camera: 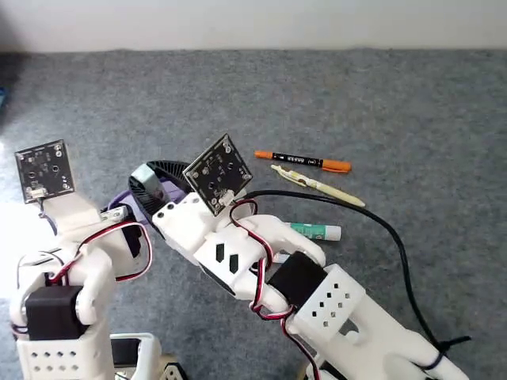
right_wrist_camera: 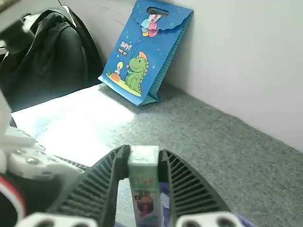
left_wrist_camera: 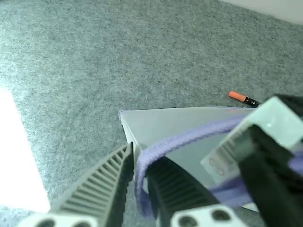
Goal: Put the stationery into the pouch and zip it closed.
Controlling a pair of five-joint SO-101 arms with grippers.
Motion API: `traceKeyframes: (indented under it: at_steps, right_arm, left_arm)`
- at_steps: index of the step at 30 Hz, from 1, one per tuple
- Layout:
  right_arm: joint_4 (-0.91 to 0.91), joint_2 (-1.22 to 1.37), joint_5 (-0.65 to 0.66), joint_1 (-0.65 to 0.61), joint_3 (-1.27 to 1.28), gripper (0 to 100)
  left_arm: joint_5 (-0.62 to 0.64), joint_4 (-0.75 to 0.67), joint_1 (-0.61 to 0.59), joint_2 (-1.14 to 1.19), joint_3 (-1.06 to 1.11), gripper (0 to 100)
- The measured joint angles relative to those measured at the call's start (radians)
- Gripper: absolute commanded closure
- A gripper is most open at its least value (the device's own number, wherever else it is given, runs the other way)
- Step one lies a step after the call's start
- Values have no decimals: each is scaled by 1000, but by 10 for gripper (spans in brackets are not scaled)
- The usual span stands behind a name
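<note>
**Handling notes: pouch and loose stationery**

Item 1, pouch (left_wrist_camera: 189, 124). Translucent with purple trim, lying on the grey table (camera: 412, 103) between my two arms. I judge it soft and floppy, so the mouth will sag unless an edge is held up. My left gripper (left_wrist_camera: 139, 158) is closed on the purple edge (left_wrist_camera: 189, 137). That looks the best hold, being thicker than the film and less slippery.

Item 2, block (right_wrist_camera: 143, 182). Small, pale green on top, with a printed sleeve. It may be an eraser, but I cannot tell. My right gripper (right_wrist_camera: 143, 153) is clamped across its sides, over the pouch by my reading. I take it to be light and stiff. The smooth sleeve may slide, so a hold at the middle suits.

Item 3, orange pen (camera: 301, 162); item 4, cream pen (camera: 317, 184), just beside it; item 5, glue stick (camera: 317, 231), nearer the right arm. All lie on the table, outside the pouch. I expect them rigid, light and apt to roll, so I would pinch each across the barrel at mid-length.
</note>
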Motion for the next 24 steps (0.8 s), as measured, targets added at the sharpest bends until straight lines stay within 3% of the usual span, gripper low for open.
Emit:
traceKeyframes:
  at_steps: [3, 13, 19, 24]
  right_arm:
    - [48, -3, 3, -2, 0, 806]
    - [253, -192, 8, 46, 0, 905]
    - [460, -267, -66, 295, 0, 913]
    - [555, -198, -34, 511, 0, 911]
  left_arm:
    - [0, 0, 0, 0, 0, 988]
    - [0, 0, 0, 0, -2, 988]
    - [0, 0, 0, 0, -2, 988]
    - [0, 0, 0, 0, -2, 988]
